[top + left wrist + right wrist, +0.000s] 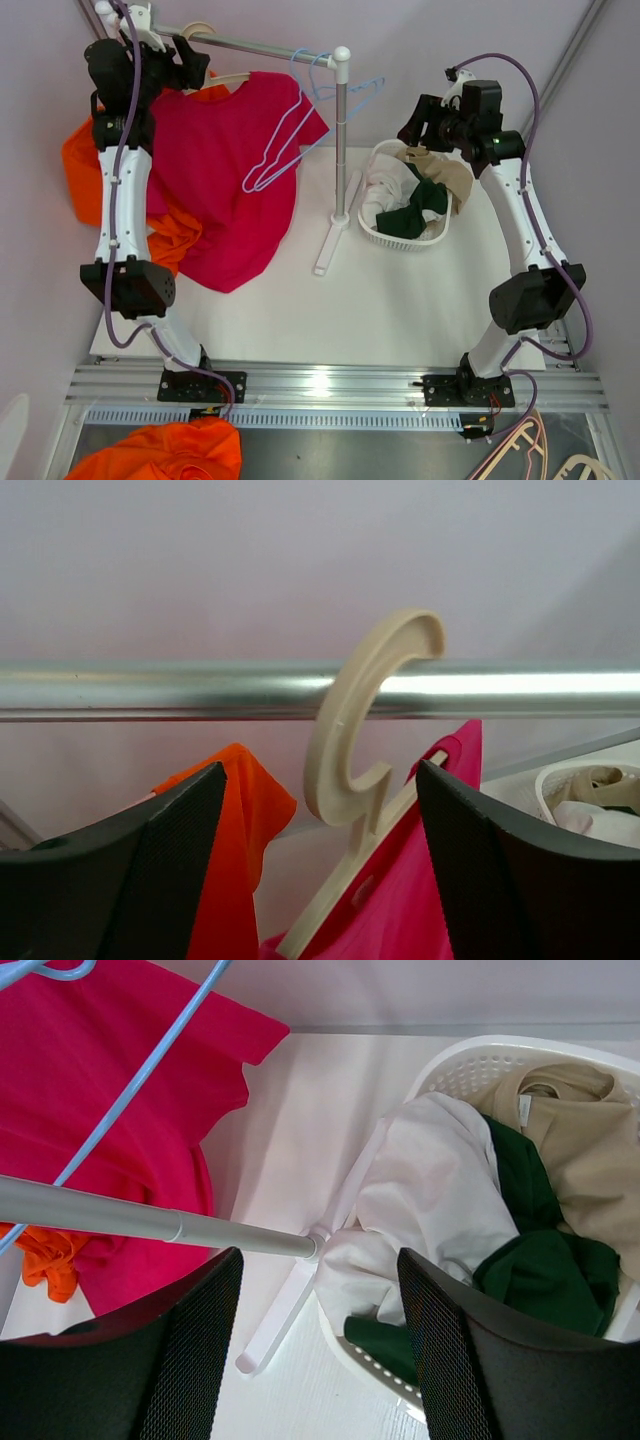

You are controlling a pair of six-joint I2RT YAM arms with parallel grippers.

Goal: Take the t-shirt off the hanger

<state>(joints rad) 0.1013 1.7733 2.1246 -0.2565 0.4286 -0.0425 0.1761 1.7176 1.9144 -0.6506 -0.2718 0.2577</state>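
Note:
A magenta t-shirt (230, 170) hangs on a beige hanger (222, 78) hooked over the metal rail (260, 45) at the back left. In the left wrist view the hanger's hook (345, 720) sits over the rail (150, 688), and the shirt (420, 880) drapes below it. My left gripper (190, 62) is open just below the rail (320, 860), with one finger on each side of the hook, not touching it. My right gripper (415, 125) is open and empty (320, 1350) to the right of the rack's upright, above the back of the basket.
Blue wire hangers (300, 120) hang at the rail's right end over the shirt. Orange garments (85, 160) hang to the left. A white basket (375, 232) of clothes stands right of the rack's upright (342, 150). More orange cloth (170, 450) lies below the table's front.

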